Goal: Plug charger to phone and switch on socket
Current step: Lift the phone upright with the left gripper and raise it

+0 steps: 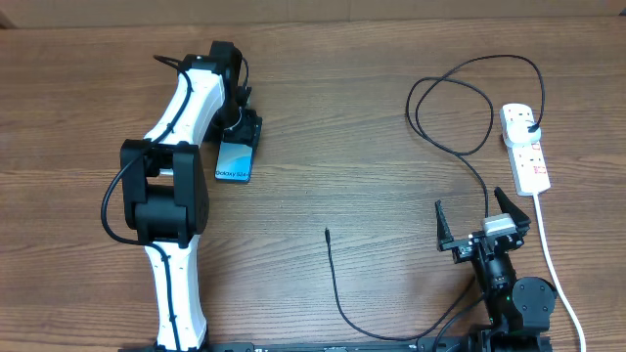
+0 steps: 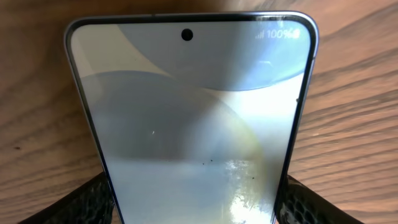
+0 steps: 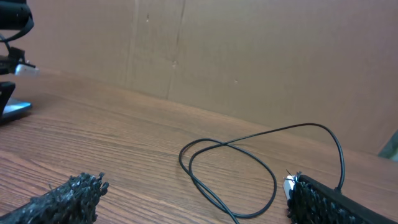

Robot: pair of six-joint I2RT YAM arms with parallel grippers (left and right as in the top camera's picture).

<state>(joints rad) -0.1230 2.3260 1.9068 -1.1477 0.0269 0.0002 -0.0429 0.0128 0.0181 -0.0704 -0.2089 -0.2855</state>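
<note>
The phone (image 1: 235, 160) is held in my left gripper just above the wooden table at the left, "Galaxy" text at its near end. My left gripper (image 1: 241, 129) is over its far end. In the left wrist view the phone's screen (image 2: 189, 106) fills the frame and the gripper (image 2: 196, 202) has one finger pressed against each long edge. The charger's black cable (image 1: 460, 98) loops from its plug in the socket (image 1: 525, 156), a white power strip at the right, and ends in a small tip (image 1: 327, 233) mid-table. My right gripper (image 1: 476, 217) is open and empty above the cable; the loop also shows in the right wrist view (image 3: 227, 162).
The strip's white cord (image 1: 548, 256) runs down the right side towards the table's front edge. A brown cardboard wall (image 3: 249, 56) stands behind the table. The left arm (image 1: 181, 117) stretches across the left part of the table.
</note>
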